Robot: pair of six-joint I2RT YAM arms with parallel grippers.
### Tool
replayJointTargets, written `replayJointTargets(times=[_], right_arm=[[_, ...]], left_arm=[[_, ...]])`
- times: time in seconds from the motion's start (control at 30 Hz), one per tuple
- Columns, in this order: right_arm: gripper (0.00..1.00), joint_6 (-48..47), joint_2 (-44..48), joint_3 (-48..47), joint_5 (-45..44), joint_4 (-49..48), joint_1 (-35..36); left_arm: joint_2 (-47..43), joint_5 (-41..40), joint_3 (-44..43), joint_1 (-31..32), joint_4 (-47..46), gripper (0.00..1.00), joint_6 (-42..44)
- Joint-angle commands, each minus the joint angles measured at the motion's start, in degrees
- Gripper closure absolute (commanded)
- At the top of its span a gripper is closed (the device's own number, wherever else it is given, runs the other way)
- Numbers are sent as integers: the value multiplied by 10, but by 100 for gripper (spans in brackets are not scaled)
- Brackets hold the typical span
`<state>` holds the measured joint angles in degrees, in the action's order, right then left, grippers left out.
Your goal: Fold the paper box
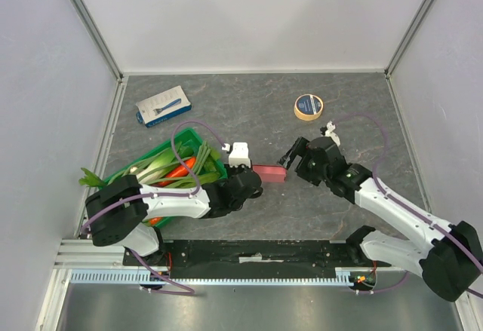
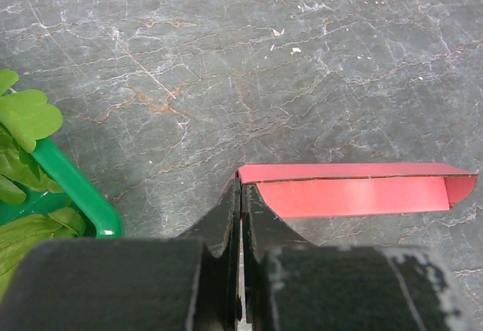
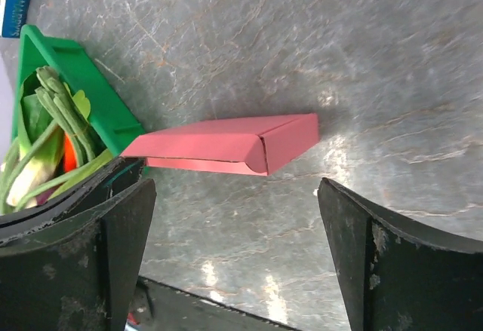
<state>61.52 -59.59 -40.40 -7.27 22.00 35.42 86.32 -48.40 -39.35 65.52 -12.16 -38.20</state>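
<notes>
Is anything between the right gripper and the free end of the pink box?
Nothing visible does. The right gripper stands open, with only bare table between its fingers and the free end of the paper box. The left gripper is shut on the opposite end, and the green crate sits beside that far end, out of the path.

Right claw: paper box lies just ahead, green vegetable crate beyond it; bare tabletop past the box's free end.

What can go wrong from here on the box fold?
The left end effector pinches the paper box at one end only; thin card may twist or crease. The right end effector is open, so the far flap might spring open. The green crate sits close; a sweep may snag it.
</notes>
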Motion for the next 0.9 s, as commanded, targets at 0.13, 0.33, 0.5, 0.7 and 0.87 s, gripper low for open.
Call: replayJointTargets(times=[0.13, 0.33, 0.5, 0.7, 0.87], right_arm=[[12, 189, -24, 69, 36, -152, -4], [18, 274, -26, 114, 35, -211, -4], [19, 321, -45, 142, 56, -261, -4], [27, 357, -42, 172, 45, -299, -4], [35, 384, -55, 196, 44, -332, -2]], left_arm=[[39, 40, 23, 15, 115, 98, -26], [39, 38, 20, 16, 116, 98, -26], [43, 39, 16, 18, 118, 98, -26], [48, 38, 12, 21, 118, 98, -28], [49, 37, 13, 22, 118, 98, -27]])
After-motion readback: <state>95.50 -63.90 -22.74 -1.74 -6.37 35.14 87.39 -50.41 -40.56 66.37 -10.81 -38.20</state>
